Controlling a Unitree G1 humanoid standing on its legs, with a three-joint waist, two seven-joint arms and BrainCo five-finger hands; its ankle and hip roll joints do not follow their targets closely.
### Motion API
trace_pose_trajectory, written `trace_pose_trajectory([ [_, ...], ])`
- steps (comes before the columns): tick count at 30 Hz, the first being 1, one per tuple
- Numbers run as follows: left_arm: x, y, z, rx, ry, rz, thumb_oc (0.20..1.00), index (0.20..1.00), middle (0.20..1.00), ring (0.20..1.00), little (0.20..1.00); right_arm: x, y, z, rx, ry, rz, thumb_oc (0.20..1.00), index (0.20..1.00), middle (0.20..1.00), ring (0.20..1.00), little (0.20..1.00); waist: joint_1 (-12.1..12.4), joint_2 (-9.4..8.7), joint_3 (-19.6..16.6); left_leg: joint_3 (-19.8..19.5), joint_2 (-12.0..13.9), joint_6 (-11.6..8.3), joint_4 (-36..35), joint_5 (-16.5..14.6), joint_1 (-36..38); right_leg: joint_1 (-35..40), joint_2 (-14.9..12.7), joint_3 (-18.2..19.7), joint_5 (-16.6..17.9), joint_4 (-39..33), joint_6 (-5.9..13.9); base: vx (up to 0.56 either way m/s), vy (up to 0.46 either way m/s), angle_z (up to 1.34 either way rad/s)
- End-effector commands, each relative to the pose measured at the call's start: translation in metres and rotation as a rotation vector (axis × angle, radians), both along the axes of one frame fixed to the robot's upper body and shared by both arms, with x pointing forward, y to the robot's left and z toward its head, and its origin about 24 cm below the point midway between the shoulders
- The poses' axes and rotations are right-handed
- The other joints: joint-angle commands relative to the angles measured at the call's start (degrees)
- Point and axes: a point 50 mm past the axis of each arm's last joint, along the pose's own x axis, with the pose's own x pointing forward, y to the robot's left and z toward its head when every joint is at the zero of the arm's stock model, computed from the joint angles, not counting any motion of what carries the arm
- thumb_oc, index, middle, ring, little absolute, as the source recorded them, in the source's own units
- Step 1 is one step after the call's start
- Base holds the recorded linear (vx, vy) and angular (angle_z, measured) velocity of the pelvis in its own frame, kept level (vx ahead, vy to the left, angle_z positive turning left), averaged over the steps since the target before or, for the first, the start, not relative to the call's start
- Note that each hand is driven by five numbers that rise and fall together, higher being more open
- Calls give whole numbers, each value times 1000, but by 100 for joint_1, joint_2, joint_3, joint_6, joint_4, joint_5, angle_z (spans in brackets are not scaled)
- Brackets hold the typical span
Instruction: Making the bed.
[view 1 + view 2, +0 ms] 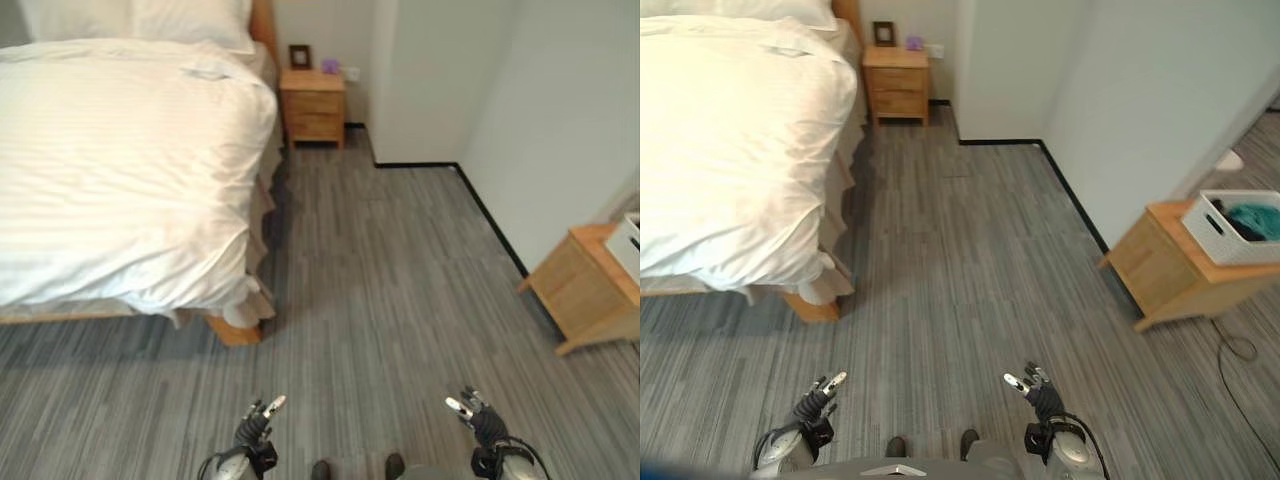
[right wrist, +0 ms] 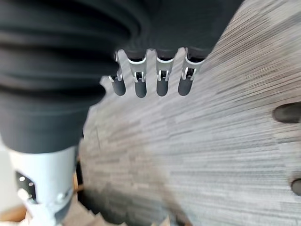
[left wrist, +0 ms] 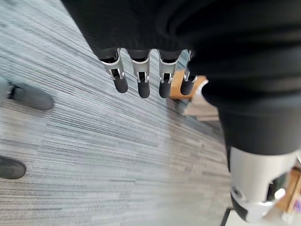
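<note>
The bed (image 1: 120, 160), under a rumpled white duvet (image 1: 110, 190) with pillows (image 1: 150, 18) at its head, stands well ahead on the robot's left, and no writing can be read anywhere. Both the left hand (image 1: 256, 421) and the right hand (image 1: 474, 414) hang low over the grey striped floor (image 1: 400, 290), fingers relaxed and holding nothing. A wooden nightstand (image 1: 313, 105) carrying a picture frame (image 1: 300, 56) sits beside the headboard, and a low wooden cabinet (image 1: 1180, 265) bearing a white basket (image 1: 1240, 228) stands by the right wall.

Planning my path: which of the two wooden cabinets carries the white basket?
The wooden cabinet against the right wall carries the white basket; the nightstand beside the bed's head holds small items instead.
</note>
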Motion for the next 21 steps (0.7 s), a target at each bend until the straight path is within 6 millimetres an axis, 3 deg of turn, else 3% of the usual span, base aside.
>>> trace_pose_trajectory([
  [1,28,-4,12,-13,-112,-12,1000,1000,1000,1000,1000,20,-3,21,-23,-139,51,1000,1000,1000,1000,1000,78,-223,45,-50,-109,-358,1719,-202,-588,459,-49,-150,332,-608,149,14,-72,66],
  [2,27,-5,11,-17,-104,-8,1000,1000,1000,1000,1000,21,-4,22,-30,-141,41,1000,1000,1000,1000,1000,83,-218,73,-106,-88,-372,1755,-164,-699,508,-76,-205,318,-621,146,16,19,80],
  [4,11,-9,0,-24,-26,-4,1000,1000,1000,1000,1000,21,-12,22,1,-149,-57,1000,1000,1000,1000,1000,74,-208,-6,50,156,-340,1094,-145,-739,647,-166,-259,320,-772,250,92,61,54],
  [9,-1,-5,-2,-18,-6,29,1000,1000,1000,1000,1000,20,-12,23,-27,-160,-98,1000,1000,1000,1000,1000,-22,-40,-249,25,73,-202,397,-162,-256,636,-149,-55,239,-749,268,154,95,-3],
  [15,4,8,4,31,-35,56,1000,1000,1000,1000,1000,27,-2,29,6,-201,-88,1000,1000,1000,1000,1000,-11,-2,-170,188,18,-105,316,-223,-92,546,-185,144,235,-661,304,73,90,-27],
  [21,18,14,12,48,-91,89,1000,1000,1000,1000,1000,30,-8,33,-29,-216,-100,1000,1000,1000,1000,1000,-116,54,-20,456,-32,-36,344,-324,-170,344,-250,269,243,-559,431,80,87,-29],
])
